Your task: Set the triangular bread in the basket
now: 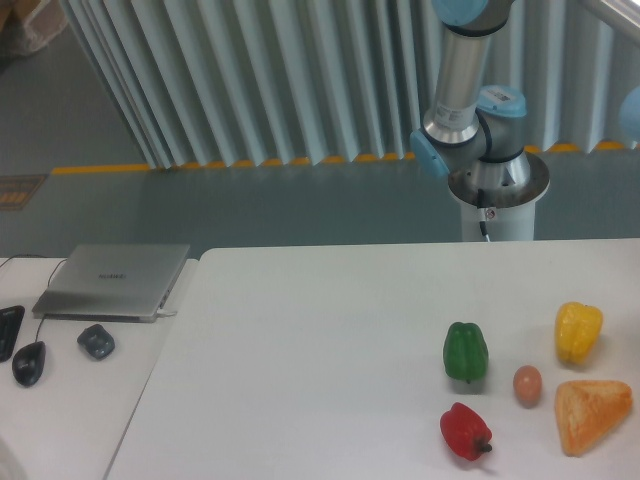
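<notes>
Triangular bread is located at the lower right frame edge on the worktop, beside an egg. The tool is out of view, so its state cannot be told.

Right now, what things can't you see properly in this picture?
- Gripper: out of the camera view; the robot arm runs off the top edge.
- Basket: nowhere in view.
- Triangular bread: its right side sits at the right edge.
- Black object far left: cut by the left edge.
</notes>
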{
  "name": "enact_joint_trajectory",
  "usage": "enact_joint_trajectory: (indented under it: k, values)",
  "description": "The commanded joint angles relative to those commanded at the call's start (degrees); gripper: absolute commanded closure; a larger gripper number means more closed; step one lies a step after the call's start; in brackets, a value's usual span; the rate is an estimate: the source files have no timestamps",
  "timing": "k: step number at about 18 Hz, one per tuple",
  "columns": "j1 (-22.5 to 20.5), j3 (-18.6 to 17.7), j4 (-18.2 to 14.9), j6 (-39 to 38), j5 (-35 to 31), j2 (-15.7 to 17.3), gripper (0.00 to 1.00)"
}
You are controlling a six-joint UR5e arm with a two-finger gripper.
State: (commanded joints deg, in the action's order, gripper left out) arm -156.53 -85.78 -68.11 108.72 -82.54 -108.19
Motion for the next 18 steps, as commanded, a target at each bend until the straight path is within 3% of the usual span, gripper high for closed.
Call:
enact_joint_trajectory:
  k: [8,12,18]
  values:
    - [0.4,-0.1,0.1,-0.3,0.5,0.4,0.00]
    - [0.4,-0.7,0.2,-8.2,0.5,0.0,0.00]
    - [1.1,-2.6,0.8,-6.9,0.3,0.1,0.00]
